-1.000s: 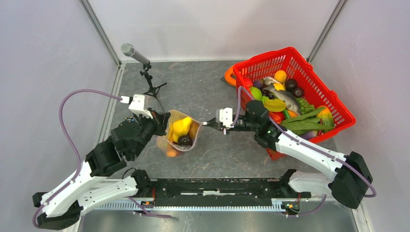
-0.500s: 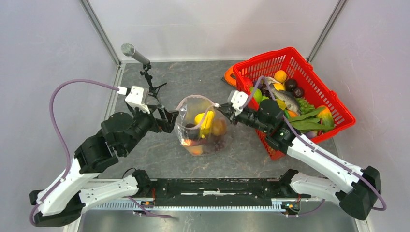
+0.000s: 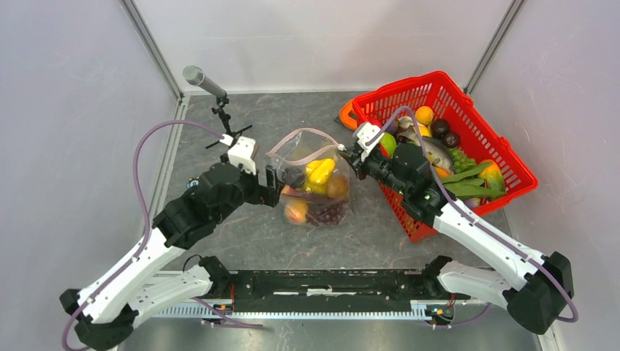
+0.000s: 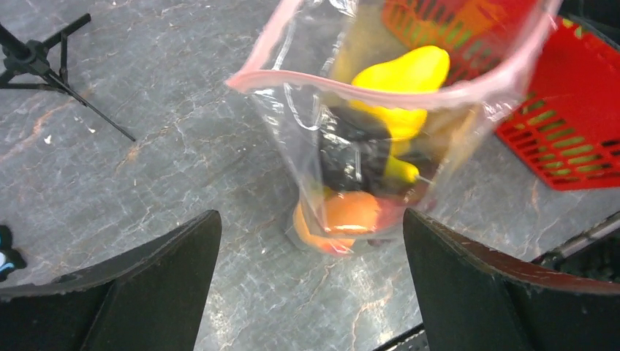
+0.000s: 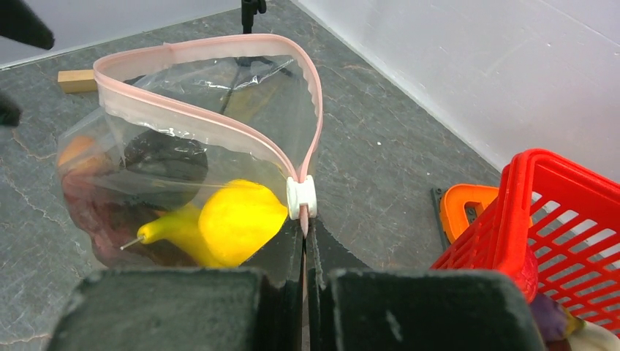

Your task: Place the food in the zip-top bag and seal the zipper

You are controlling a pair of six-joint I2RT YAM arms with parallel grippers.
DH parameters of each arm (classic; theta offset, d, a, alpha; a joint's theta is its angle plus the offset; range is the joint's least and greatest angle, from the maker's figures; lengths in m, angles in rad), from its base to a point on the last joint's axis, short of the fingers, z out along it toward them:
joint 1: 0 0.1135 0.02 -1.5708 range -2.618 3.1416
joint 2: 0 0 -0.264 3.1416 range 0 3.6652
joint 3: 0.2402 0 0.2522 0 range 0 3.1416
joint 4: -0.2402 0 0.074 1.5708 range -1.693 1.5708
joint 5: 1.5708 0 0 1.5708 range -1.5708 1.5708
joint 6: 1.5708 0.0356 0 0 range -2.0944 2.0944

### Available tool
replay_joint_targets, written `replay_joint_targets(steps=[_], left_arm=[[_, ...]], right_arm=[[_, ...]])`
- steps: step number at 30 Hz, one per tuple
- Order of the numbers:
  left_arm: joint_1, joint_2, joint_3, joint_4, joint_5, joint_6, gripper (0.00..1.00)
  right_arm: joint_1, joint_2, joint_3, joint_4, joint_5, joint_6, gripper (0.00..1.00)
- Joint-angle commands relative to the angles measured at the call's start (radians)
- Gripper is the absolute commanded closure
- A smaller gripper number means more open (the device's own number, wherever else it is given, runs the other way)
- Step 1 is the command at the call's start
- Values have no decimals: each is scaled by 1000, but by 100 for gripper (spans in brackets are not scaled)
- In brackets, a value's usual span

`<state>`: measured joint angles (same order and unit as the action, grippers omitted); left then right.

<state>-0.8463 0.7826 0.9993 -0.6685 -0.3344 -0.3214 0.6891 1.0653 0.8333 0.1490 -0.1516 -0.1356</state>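
The zip-top bag (image 3: pixel 311 179) stands on the table with its mouth open upward. Inside lies food: a yellow piece (image 3: pixel 320 170), an orange (image 3: pixel 296 212), purple grapes (image 3: pixel 327 213) and a dark piece (image 5: pixel 164 157). The pink zipper (image 5: pixel 219 121) loops round the mouth, with a white slider (image 5: pixel 301 197) at the right end. My right gripper (image 5: pixel 305 234) is shut on the zipper edge just below that slider. My left gripper (image 4: pixel 311 217) stands open at the bag's left side, its fingers (image 4: pixel 168 256) wide apart and touching nothing.
A red mesh basket (image 3: pixel 398 95) full of more toy food stands at the right, right behind the right gripper. A flat orange ring (image 3: pixel 346 115) lies by the basket's far corner. A microphone on a small tripod (image 3: pixel 205 80) stands at the back left.
My left gripper let go of the bag, opened wide and came down to its left side. The right gripper carried the bag rightward toward the basket, and the bag now stands with its mouth up.
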Motion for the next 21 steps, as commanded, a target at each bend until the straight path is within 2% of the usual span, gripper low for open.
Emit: replay_joint_targets(steps=[1,6,12,16,21], left_arm=[[204,-38,-41,168,286,-10,0],[367,-23,-129,380,605,-51,0],[562,10,-257,654,936,-198,0],[674,33,-367,898,1058,-345,1],[685,97,-406,1009,1105,-352,6]], right_arm=[[-11,-59,-30,37,8,-4,100],[-16,-80,-59,41,-5,-2,100],[-17,-74,-65,45,-33,-1,100],[-17,-74,-63,51,-47,-2,100],[-17,-82,-60,50,-55,-2,100]])
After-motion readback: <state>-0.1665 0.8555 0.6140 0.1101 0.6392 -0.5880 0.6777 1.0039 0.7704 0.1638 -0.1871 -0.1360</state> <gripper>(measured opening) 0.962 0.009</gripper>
